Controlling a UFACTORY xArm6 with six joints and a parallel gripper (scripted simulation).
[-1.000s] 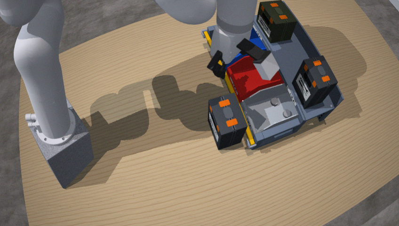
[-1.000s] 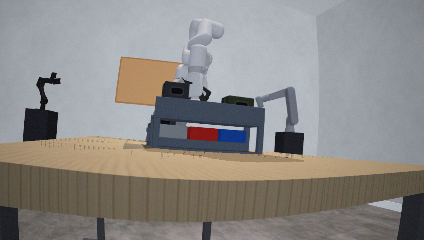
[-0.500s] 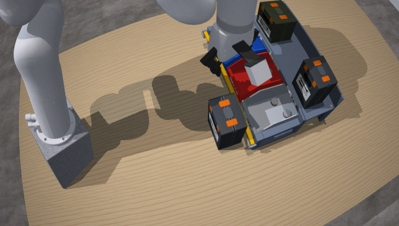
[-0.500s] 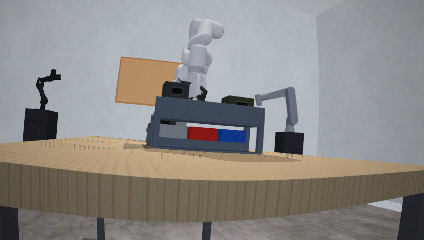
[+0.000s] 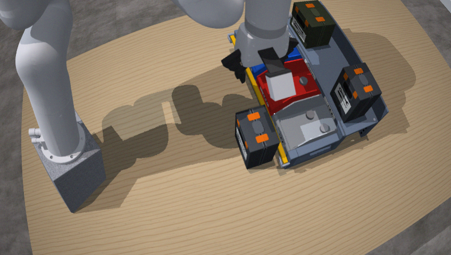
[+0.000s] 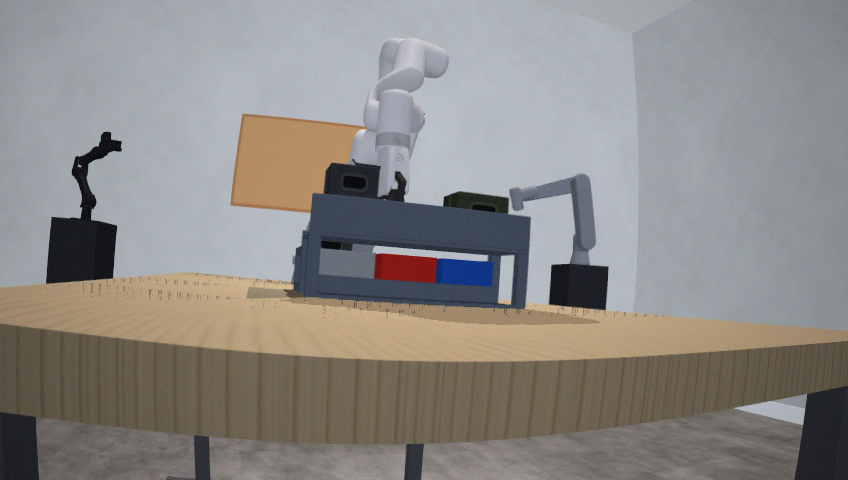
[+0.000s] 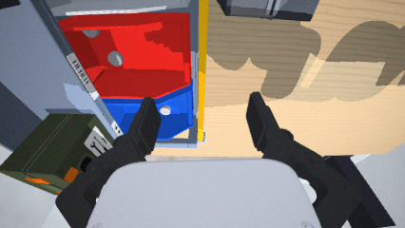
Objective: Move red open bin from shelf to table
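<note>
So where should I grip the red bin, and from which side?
Probably the low front wall of the red bin, from above, one finger inside: it faces out, while the blue and grey bins crowd its sides.

Wrench signs [image 5: 343, 98] [image 7: 99, 143] — on green case [image 5: 313, 25] [image 6: 476, 201] [image 7: 52, 147] and shelf-top black case [image 5: 357, 91] [image 6: 352, 180].

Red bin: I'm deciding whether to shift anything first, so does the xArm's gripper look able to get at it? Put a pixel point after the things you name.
Probably yes: the open gripper [image 5: 264, 62] [image 7: 202, 105] hovers to one side of the red bin [image 5: 305, 70] [image 7: 152, 54], its top uncovered, though neighbouring bins seem to leave little side room.
</note>
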